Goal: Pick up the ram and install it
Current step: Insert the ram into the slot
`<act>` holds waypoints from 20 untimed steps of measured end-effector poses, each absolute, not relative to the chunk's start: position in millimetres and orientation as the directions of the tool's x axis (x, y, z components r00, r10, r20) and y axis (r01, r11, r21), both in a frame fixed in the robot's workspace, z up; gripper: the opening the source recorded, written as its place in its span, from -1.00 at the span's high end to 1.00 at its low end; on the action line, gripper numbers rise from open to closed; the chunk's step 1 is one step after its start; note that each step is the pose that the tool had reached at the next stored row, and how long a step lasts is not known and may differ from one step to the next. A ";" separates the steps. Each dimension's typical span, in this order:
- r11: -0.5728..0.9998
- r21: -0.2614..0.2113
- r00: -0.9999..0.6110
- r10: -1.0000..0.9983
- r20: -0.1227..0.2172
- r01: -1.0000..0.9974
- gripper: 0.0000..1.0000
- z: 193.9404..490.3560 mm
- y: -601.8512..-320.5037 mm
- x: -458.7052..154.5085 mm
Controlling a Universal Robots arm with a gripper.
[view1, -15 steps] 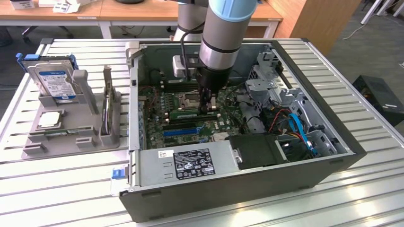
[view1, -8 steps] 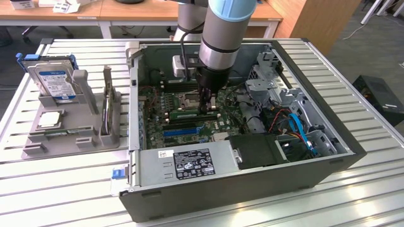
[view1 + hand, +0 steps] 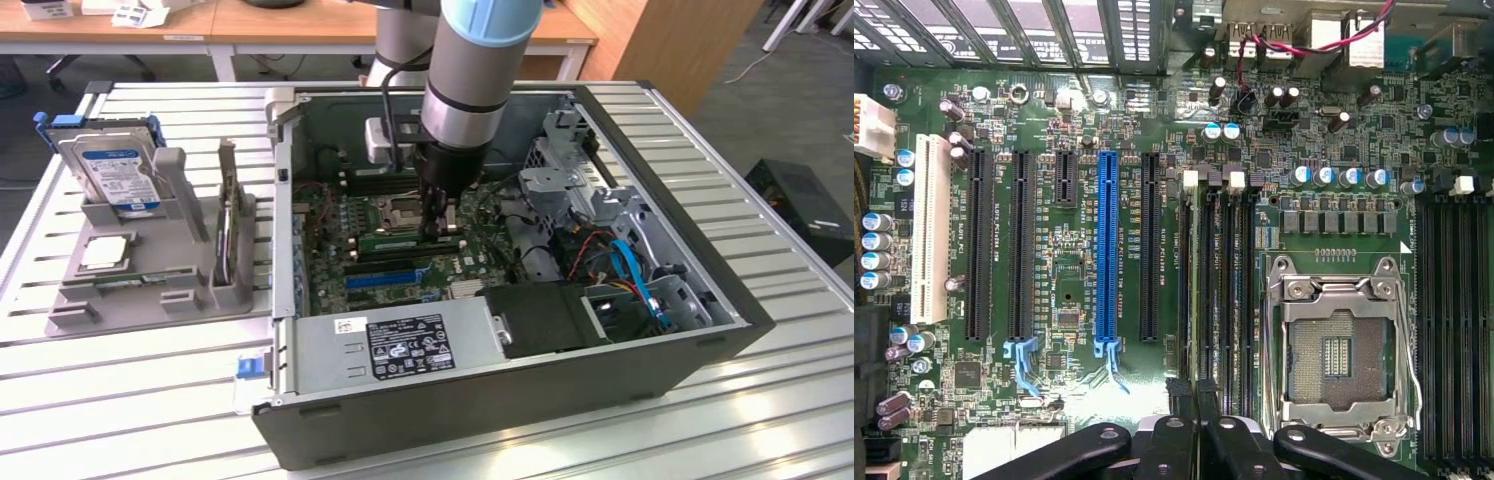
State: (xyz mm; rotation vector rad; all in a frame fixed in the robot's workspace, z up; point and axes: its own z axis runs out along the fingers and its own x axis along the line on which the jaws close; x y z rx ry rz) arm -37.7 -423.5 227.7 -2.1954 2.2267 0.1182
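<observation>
Jaws nearly closed, the gripper pinches the ram, whose long axis lies along the memory slots beneath.

The light is bright and even, and it comes from above. On the slatted table it makes strong white glare, mostly at the near edge and on the exterior view's right. Inside the computer case it is darker, and the arm puts a soft shadow on the board below. In the wrist view the motherboard is lit evenly. A pale shine lies near one end of the blue slot, and the silver socket frame glints. The gripper, close to the lens, looks black with little detail.
</observation>
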 end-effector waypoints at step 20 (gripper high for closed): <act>0.004 0.045 -0.007 -0.998 -0.068 -0.999 0.76 229.2 -423.5 -36.8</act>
